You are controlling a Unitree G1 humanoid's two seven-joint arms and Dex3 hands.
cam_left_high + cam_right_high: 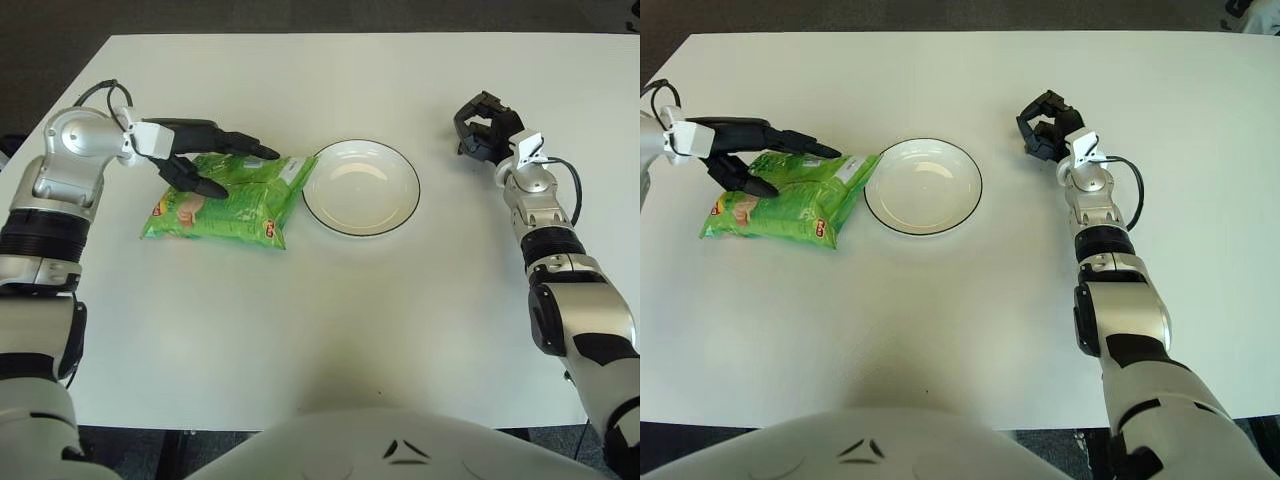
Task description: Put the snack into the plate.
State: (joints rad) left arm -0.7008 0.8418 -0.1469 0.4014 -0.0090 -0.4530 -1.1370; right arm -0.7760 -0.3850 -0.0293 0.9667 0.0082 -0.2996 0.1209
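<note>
On the white surface (330, 300), seen from the head camera:

Snack: a green, glossy plastic snack packet (222, 196) with a red logo patch and a pale food picture on its face. It lies flat at the 9 o'clock side of the plate, its right edge just beside the rim and, as far as can be seen, not on it.

Plate: a round white plate with a thin dark rim (361, 187), empty, near mid-surface.

Left robot hand: the left robot hand (205, 160) is over the packet's upper left part, dark fingers stretched toward 3 o'clock, one lower finger pressing on the film. The fingers are wide open over the packet's top edge; contact is evident, but a firm pinch is not confirmed.

Right robot hand: the right robot hand (484, 127) shows at 3 o'clock of the plate, well apart from it, fingers curled, holding nothing.

Step in hand: judged as securing the grasp on the packet; the transfer is not yet done.

Next move calls for: a closed hold on the packet, a lift clear of the rim, a short carry toward 3 o'clock and release over the plate's centre.

Handling note: the film looks slick and the packet soft, so it may sag or slip from a light hold.
</note>
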